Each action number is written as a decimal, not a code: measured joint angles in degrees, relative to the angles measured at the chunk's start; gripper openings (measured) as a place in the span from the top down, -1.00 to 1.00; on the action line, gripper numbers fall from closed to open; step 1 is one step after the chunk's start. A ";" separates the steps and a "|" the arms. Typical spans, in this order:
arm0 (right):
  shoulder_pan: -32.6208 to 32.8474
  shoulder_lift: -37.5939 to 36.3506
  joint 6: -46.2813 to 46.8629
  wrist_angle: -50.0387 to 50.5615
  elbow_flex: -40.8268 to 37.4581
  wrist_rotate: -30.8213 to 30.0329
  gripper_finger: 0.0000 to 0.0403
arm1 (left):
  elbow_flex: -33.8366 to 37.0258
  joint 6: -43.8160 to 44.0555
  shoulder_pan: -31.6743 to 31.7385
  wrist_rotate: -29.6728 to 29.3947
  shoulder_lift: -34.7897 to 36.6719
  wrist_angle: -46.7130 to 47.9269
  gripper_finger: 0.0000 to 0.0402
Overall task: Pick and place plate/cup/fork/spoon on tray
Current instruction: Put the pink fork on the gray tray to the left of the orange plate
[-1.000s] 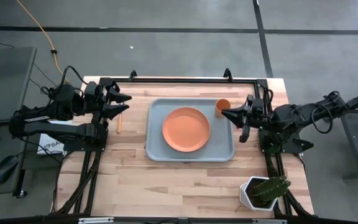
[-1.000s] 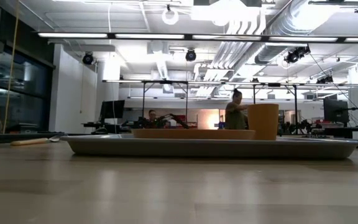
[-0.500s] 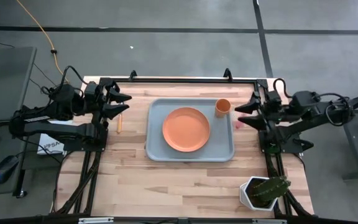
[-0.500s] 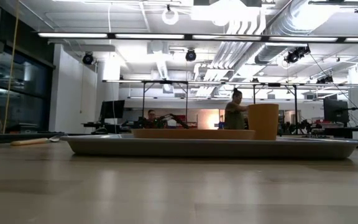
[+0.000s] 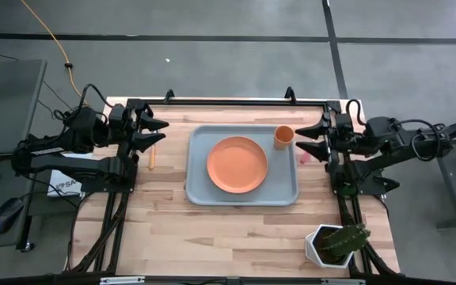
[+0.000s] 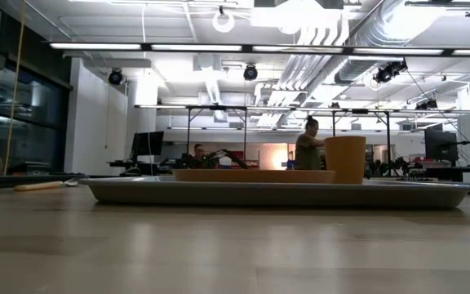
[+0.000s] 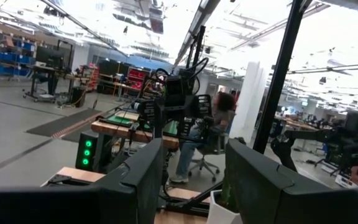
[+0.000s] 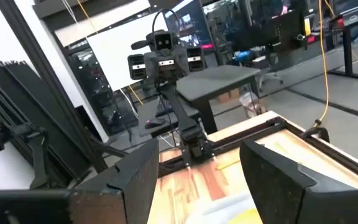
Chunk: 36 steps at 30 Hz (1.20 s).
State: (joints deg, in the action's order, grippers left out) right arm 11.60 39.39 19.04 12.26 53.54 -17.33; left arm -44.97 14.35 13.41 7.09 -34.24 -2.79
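Observation:
The grey-blue tray (image 5: 200, 190) lies mid-table. The orange plate (image 5: 237, 165) rests flat on it, and the small orange cup (image 5: 283, 136) stands upright in its far right corner. In the low view the cup (image 6: 345, 159) rises above the plate (image 6: 254, 175). The orange-handled spoon (image 5: 153, 156) lies on the table left of the tray. A pink bit of the fork (image 5: 302, 156) shows right of the tray, under my right gripper. My right gripper (image 5: 301, 144) hovers open right of the cup. My left gripper (image 5: 163, 133) waits open at the far left, above the spoon.
A white pot with a green plant (image 5: 335, 244) stands at the near right corner. A black frame rail (image 5: 228, 101) runs along the far edge. Bare wood (image 5: 228, 237) stretches in front of the tray. People sit and stand in the room beyond.
My right gripper has drawn back from beside the cup toward the table's right edge and has opened. The cup stands where it was on the tray.

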 joint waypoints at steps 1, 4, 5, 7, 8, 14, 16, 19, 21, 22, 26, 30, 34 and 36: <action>0.00 -0.01 0.01 -0.03 0.00 -0.06 -0.08 | 0.00 0.00 0.00 0.00 0.02 -0.02 0.20; 0.00 0.03 0.01 -0.01 0.00 -0.06 -0.08 | 0.00 0.00 0.00 0.00 0.02 -0.02 0.20; 0.00 0.03 0.01 -0.01 0.00 -0.08 -0.08 | 0.00 0.01 0.00 0.00 0.00 -0.01 0.20; 0.00 0.18 0.01 -0.03 0.00 -0.08 -0.08 | 0.00 0.00 0.00 0.00 0.00 -0.02 0.20; 0.00 0.23 0.01 -0.03 0.00 -0.10 -0.08 | 0.00 0.00 0.00 0.00 0.00 -0.02 0.20; 0.00 0.67 0.21 -0.06 0.00 -1.30 -0.08 | 0.00 0.00 0.00 0.00 0.02 -0.02 0.20; 0.00 0.76 0.20 0.01 0.00 -2.16 -0.08 | 0.00 0.00 0.00 0.00 0.00 -0.02 0.20; 0.00 0.82 0.28 -0.06 0.00 -2.22 -0.08 | 0.00 0.02 0.00 0.00 0.02 -0.02 0.20; 0.00 0.93 0.43 -0.03 0.00 -2.20 -0.08 | 0.00 0.00 0.00 0.00 0.02 -0.02 0.20; 0.00 0.95 0.43 -0.01 0.00 -2.20 -0.08 | 0.00 0.02 0.00 0.00 0.02 -0.02 0.20; 0.00 1.09 0.14 -0.03 0.00 -2.16 -0.08 | 0.00 0.01 0.00 0.00 0.02 -0.02 0.20; 0.00 1.15 0.14 -0.03 0.00 -1.98 -0.08 | 0.00 0.02 0.00 0.00 0.02 -0.02 0.20; 0.02 1.52 5.58 -0.07 0.00 -5.20 -0.08 | 0.00 0.02 0.00 0.00 0.02 -0.02 0.20; -0.46 1.90 8.63 0.07 0.00 -9.53 -0.08 | 0.00 0.08 0.00 0.00 0.02 -0.02 0.20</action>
State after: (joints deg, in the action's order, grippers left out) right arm 11.14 41.29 27.67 12.33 53.54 -26.86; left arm -44.97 14.43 13.41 7.09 -34.22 -2.81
